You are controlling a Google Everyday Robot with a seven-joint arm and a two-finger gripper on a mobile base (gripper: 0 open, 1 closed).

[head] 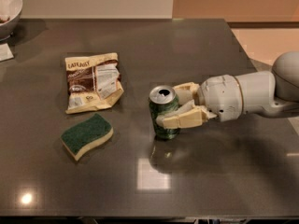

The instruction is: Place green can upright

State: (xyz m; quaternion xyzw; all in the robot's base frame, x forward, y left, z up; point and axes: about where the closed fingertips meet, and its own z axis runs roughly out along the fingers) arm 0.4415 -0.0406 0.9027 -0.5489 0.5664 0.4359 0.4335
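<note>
The green can (163,113) stands upright near the middle of the dark table (196,50), its silver top with the pull-tab hole facing up and its base at the tabletop. My gripper (172,107) reaches in from the right, with one cream finger behind the can and the other finger (180,120) across its front. The fingers are shut on the can's body. The white arm (243,96) extends off to the right edge.
A brown and cream snack bag (91,82) lies left of the can. A green-and-yellow wavy sponge (87,135) lies at front left. A white bowl (8,8) and a paper slip (5,52) sit at the far left corner. The table's right edge is behind the arm.
</note>
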